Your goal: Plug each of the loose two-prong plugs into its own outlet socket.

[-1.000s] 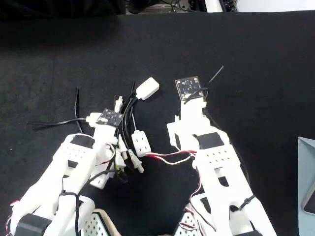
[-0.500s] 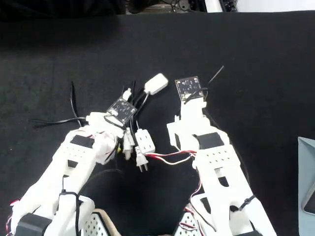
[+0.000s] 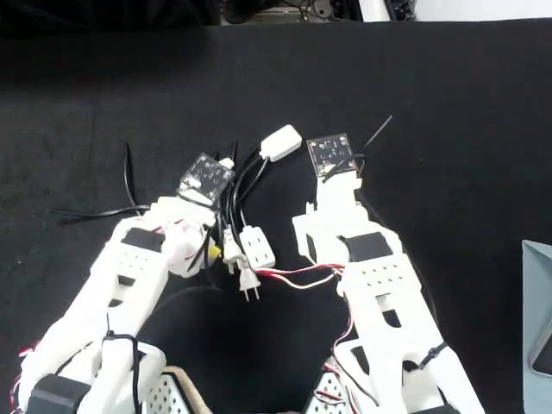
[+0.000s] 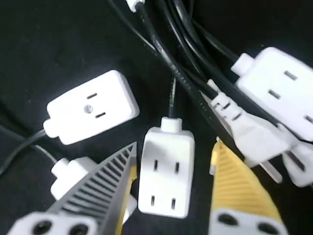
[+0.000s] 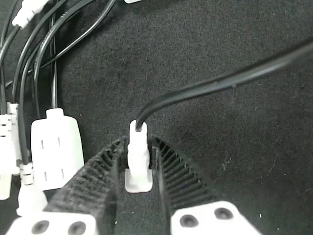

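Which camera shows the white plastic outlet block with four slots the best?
The left wrist view: the white plastic outlet block lies close up inside the open left gripper, every slot plain. The high view has it hidden under the left gripper; the right wrist view shows a different block.

The table (image 5: 234, 73) wears black matt cloth with a rough, felt-like nap. The sockets (image 4: 164, 176) and the plug (image 5: 138, 169) are smooth white plastic with a slight gloss. The cords (image 4: 183, 78) have smooth black sheaths. The left tool (image 4: 174, 146) has ribbed matt plastic fingers (image 4: 105, 181); those of the right tool (image 5: 137, 144) are ribbed too.
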You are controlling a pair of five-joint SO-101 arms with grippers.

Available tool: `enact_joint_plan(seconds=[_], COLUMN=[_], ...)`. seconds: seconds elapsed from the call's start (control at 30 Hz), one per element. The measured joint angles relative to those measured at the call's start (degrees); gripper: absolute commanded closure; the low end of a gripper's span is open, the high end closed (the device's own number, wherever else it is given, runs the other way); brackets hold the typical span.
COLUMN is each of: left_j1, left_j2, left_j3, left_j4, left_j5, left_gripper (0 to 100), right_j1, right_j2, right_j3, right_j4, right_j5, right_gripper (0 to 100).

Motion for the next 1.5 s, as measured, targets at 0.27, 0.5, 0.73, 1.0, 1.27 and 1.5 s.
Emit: enact_joint_plan(seconds=[0.27, 0.5, 0.73, 1.0, 1.27, 1.5], left_j1=[-3.2, -17.1, -28.8, -37.1, -37.4, -29.1], left_j2=[0.0, -8.2, -28.7, -41.1, -41.9, -42.1], left_j3=[-12.7, -14.9, -4.5, 7.8, 9.0, 9.0], left_j4=[19.1, 23.5, 23.5, 23.6, 23.6, 19.0], left_j5=[1.0, 7.4, 10.6, 12.7, 12.7, 13.0], left_gripper=[76, 76, 75, 75, 75, 75], right_j1=[-0.5, -9.9, -18.9, -30.9, -35.8, -36.0], right_j2=[0.0, 0.0, 0.0, 0.0, -0.3, -0.3], right_j3=[0.0, 0.0, 0.0, 0.3, 10.7, 13.6], right_j4=[0.0, -3.0, -11.1, -17.8, -37.8, -44.6], right_j5=[0.0, 0.0, 0.0, 0.0, 0.0, 2.2], right_gripper=[98.6, 98.7, 98.7, 98.7, 98.7, 98.7])
